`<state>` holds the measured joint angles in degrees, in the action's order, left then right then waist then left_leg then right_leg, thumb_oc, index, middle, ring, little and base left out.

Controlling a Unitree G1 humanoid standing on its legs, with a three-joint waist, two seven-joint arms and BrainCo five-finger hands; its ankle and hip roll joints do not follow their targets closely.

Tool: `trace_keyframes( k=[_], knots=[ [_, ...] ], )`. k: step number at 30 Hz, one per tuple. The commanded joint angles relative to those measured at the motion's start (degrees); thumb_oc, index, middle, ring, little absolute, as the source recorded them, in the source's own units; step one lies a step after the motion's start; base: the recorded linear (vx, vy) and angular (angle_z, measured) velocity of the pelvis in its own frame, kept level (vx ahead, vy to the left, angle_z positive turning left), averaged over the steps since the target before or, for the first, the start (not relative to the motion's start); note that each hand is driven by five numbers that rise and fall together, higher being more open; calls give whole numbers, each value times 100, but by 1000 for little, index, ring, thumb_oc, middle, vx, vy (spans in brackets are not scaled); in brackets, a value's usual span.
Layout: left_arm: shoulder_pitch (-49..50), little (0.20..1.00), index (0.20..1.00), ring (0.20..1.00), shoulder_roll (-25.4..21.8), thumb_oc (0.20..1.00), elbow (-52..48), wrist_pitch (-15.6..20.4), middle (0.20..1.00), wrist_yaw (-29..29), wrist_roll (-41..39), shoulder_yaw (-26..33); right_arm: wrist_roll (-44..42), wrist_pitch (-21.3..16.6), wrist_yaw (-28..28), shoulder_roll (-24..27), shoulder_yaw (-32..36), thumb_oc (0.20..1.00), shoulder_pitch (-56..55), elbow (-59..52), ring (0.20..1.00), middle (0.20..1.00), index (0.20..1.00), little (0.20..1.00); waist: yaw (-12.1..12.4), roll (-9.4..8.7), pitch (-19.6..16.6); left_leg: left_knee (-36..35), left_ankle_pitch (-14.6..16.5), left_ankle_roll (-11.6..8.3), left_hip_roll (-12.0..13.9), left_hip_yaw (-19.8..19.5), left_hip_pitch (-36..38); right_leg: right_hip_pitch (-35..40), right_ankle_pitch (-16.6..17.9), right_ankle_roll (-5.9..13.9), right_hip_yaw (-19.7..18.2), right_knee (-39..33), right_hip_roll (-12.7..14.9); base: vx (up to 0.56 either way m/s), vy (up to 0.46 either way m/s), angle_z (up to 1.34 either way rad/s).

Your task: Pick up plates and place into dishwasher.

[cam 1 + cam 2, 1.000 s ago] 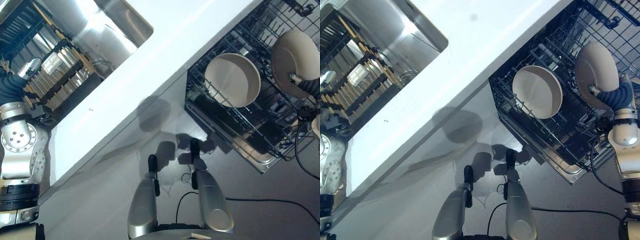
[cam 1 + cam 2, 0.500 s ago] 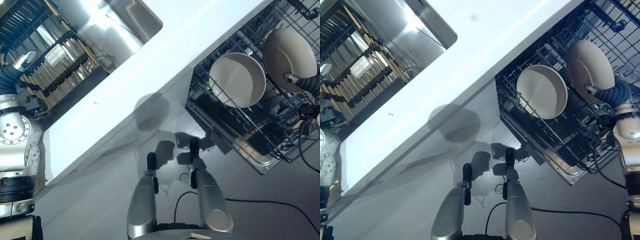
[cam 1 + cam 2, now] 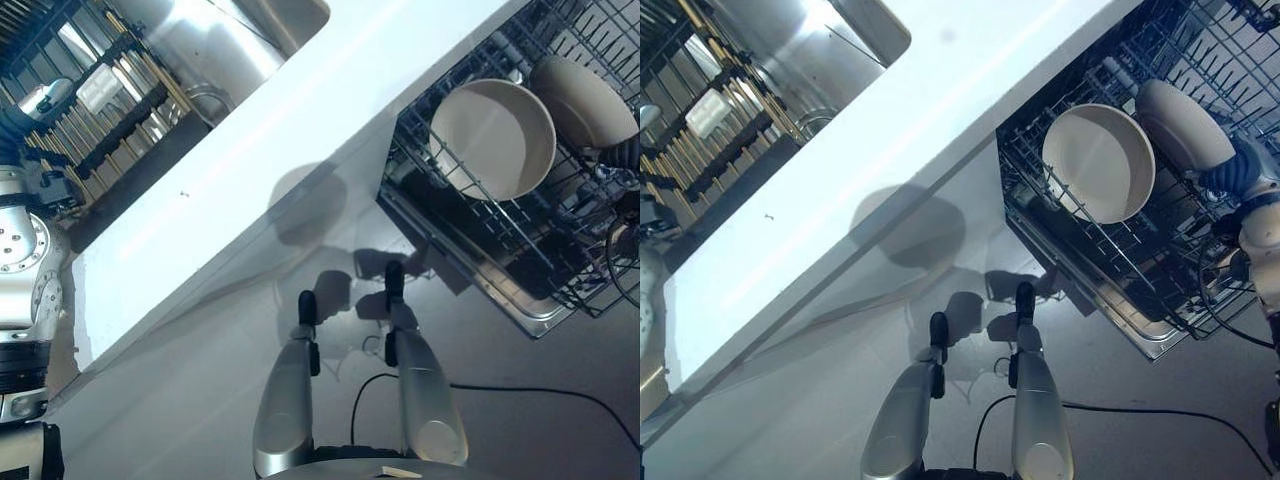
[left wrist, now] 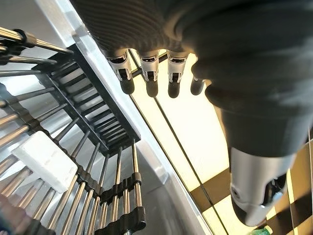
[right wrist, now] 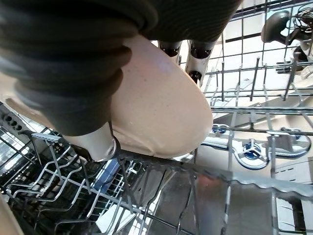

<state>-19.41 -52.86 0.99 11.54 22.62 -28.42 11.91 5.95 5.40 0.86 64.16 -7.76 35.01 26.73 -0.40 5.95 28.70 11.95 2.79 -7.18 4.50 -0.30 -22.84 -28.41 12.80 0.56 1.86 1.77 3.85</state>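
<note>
A beige plate (image 3: 585, 98) leans tilted in the dishwasher's lower rack (image 3: 545, 262), just behind a beige bowl (image 3: 492, 138) that sits open side up. My right hand (image 3: 1237, 168) is at the tilted plate's far edge. Up close, its fingers (image 5: 196, 51) lie over the plate (image 5: 161, 110) and its thumb (image 5: 98, 142) presses the underside, so the hand is shut on it. My left hand (image 3: 45, 97) hovers over the drying rack (image 3: 115, 130) by the sink, fingers (image 4: 148, 73) straight and holding nothing.
A white countertop (image 3: 250, 150) runs diagonally between the steel sink (image 3: 225, 40) and the open dishwasher. A small white block (image 4: 44, 161) lies on the drying rack's bars. The rack's wire tines (image 5: 230, 103) stand close around the held plate.
My right hand has carried the plate down and back into the rack and tipped it more upright behind the bowl. The camera has shifted slightly. The left hand stays by the drying rack.
</note>
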Motion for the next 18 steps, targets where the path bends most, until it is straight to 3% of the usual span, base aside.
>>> trace_keyframes(
  k=[1, 6, 14, 15, 17, 18],
  knots=[
    [-200, 1000, 1000, 1000, 392, 1000, 310, 147, 1000, 165, -11, -394, 469, 437, 323, 60, -730, 200, -13, 488, 200, 200, 200, 200, 84, 72, 110, -1083, -1374, 202, 42, -201, -729, -182, -1074, 256, 305, 1026, 20, -39, -16, 3],
    [-394, 1000, 1000, 1000, 335, 1000, 336, 98, 1000, 209, -10, -554, 511, 528, 57, 37, -1137, 200, 234, 945, 200, 200, 200, 200, 109, 111, 110, -1122, -1388, 212, 5, -192, -799, -256, -999, 296, 301, 949, 65, -23, -25, 4],
    [-394, 1000, 1000, 1000, 400, 1000, 313, 165, 1000, 244, 29, -604, 565, 904, -407, -148, -992, 200, 337, 1046, 200, 200, 200, 200, 86, 209, 110, -1164, -1400, 245, -62, -181, -885, -399, -907, 350, 263, 903, 128, -5, -2, 1],
    [-391, 1000, 1000, 1000, 413, 1000, 301, 162, 1000, 256, 32, -602, 596, 927, -416, -171, -950, 310, 332, 1018, 310, 310, 310, 310, 77, 219, 110, -1157, -1397, 248, -69, -179, -889, -409, -907, 351, 255, 909, 128, 0, 0, 0],
    [-399, 1000, 1000, 1000, 425, 1000, 285, 137, 1000, 251, 37, -588, 627, 1001, -426, -207, -884, 846, 318, 941, 846, 846, 846, 846, 66, 229, 110, -1155, -1388, 251, -81, -168, -880, -413, -905, 354, 249, 910, 128, 0, 0, 0],
    [-396, 1000, 1000, 1000, 426, 1000, 269, 119, 1000, 255, 32, -582, 595, 1019, -440, -209, -855, 1000, 309, 907, 1000, 1000, 1000, 1000, 63, 230, 110, -1160, -1387, 252, -80, -166, -873, -409, -905, 355, 247, 908, 129, 0, 0, 0]
  ],
)
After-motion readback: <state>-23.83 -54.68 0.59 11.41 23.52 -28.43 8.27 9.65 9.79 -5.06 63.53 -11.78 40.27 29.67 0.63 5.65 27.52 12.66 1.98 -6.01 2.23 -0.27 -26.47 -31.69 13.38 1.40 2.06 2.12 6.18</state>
